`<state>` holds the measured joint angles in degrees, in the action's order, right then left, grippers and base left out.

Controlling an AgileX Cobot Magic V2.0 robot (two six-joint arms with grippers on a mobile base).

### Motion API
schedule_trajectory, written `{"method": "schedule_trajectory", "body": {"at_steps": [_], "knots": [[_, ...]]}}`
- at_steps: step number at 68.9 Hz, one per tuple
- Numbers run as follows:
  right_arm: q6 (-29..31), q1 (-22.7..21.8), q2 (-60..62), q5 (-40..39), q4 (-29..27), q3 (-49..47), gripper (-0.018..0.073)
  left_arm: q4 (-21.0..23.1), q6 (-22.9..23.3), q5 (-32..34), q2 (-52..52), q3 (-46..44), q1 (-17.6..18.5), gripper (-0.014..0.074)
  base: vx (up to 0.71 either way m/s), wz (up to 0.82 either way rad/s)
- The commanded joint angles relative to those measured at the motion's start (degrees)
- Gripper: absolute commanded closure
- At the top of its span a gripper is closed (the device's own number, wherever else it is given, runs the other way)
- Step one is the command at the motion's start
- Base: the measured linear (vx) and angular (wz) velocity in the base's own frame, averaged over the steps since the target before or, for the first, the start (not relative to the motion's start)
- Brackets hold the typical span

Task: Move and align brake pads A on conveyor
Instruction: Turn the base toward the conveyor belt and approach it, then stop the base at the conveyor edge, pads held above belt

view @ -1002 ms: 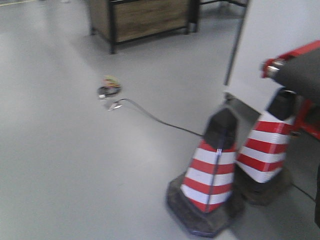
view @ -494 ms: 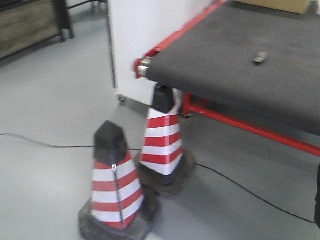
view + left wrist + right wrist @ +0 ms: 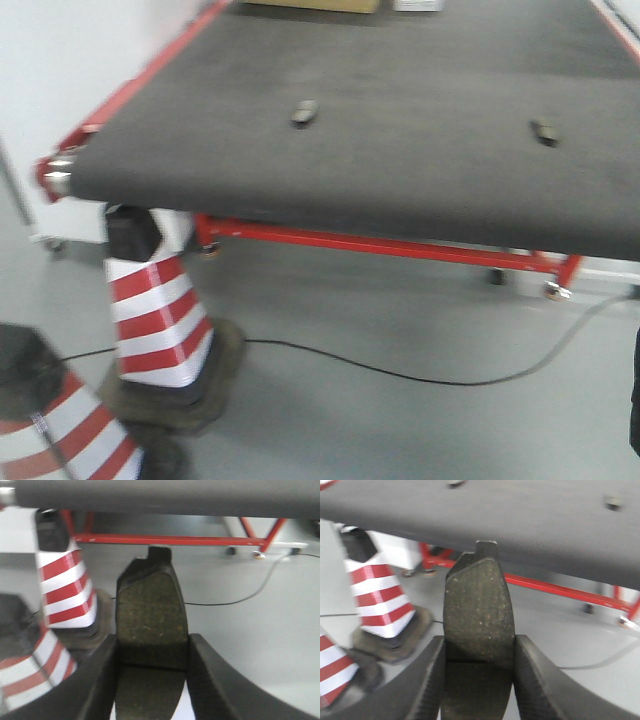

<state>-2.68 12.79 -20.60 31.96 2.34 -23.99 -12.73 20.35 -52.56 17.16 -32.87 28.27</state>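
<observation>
The conveyor (image 3: 400, 150) is the landmark. Most of its dark belt lies bare; only two brake pads (image 3: 304, 112) (image 3: 544, 131) sit on it, well apart, with wide open belt between them and open belt from them to the near edge. At the conveyor's far end a cardboard box (image 3: 310, 5) closes off that side. Under the near edge runs a red frame bar (image 3: 380, 245). On the floor by the conveyor's near left corner stands a striped cone (image 3: 155, 310), with a second cone (image 3: 50, 420) nearer the camera; a black cable (image 3: 400, 375) trails over the otherwise open floor in front
</observation>
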Motion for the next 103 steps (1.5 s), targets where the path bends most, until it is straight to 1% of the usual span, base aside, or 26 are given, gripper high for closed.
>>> {"method": "schedule_trajectory", "body": {"at_steps": [1, 18, 55, 103], "knots": [[0.0, -0.1, -0.3, -5.3, 0.4, -1.8, 0.0564, -0.7, 0.0, 5.0, 0.6, -1.7, 0.2, 0.0602, 0.06, -0.58], [0.0, -0.1, -0.3, -5.3, 0.4, -1.8, 0.0564, -0.7, 0.0, 5.0, 0.6, -1.7, 0.2, 0.0602, 0.04, -0.42], [0.0, -0.1, -0.3, -5.3, 0.4, -1.8, 0.0564, -0.7, 0.0, 5.0, 0.6, -1.7, 0.2, 0.0602, 0.10, -0.20], [0.0, -0.1, -0.3, -5.3, 0.4, -1.8, 0.0564, -0.7, 0.0, 5.0, 0.6, -1.7, 0.2, 0.0602, 0.32, 0.01]]}}
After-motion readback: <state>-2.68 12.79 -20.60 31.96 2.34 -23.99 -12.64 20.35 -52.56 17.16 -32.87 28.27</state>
